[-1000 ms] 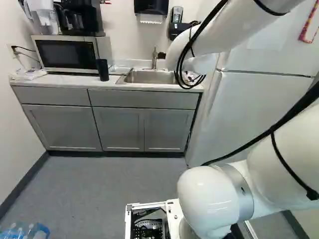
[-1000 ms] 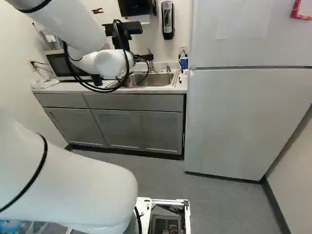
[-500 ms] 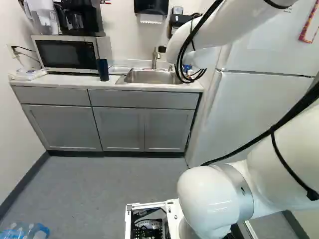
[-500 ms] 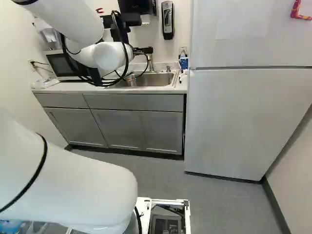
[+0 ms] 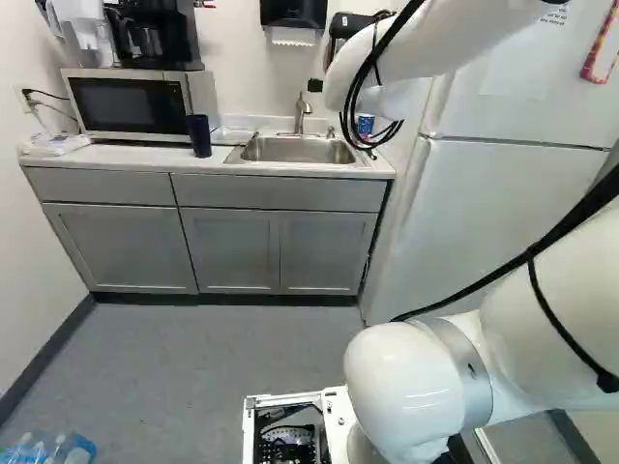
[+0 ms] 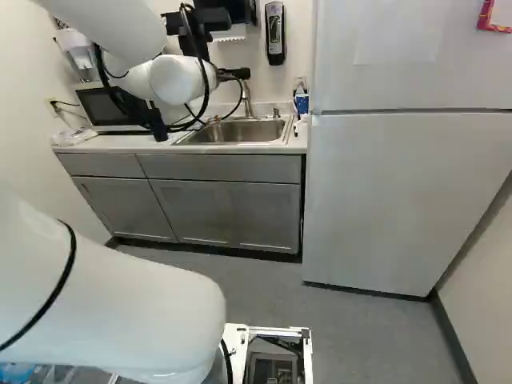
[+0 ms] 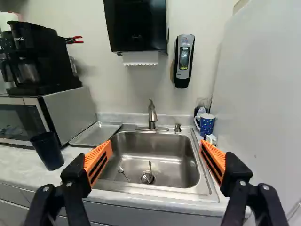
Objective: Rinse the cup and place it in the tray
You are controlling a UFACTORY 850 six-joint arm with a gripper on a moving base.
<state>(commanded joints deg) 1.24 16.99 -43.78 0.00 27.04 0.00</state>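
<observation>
I am holding my hand (image 6: 234, 74) wide open near the sink (image 7: 141, 186). The tall cup (image 7: 47, 151) is standing on the counter (image 7: 77, 176), outside my fingers, on the microwave (image 7: 70, 115) side. It is waiting near the flat metal tray (image 7: 96, 134). The cup is looking dark blue, almost black, and is getting wider toward its top.

the arm (image 6: 104, 296) reaches forward, its end effector (image 6: 232, 74) open, fingers (image 7: 99, 160) wide apart.
</observation>
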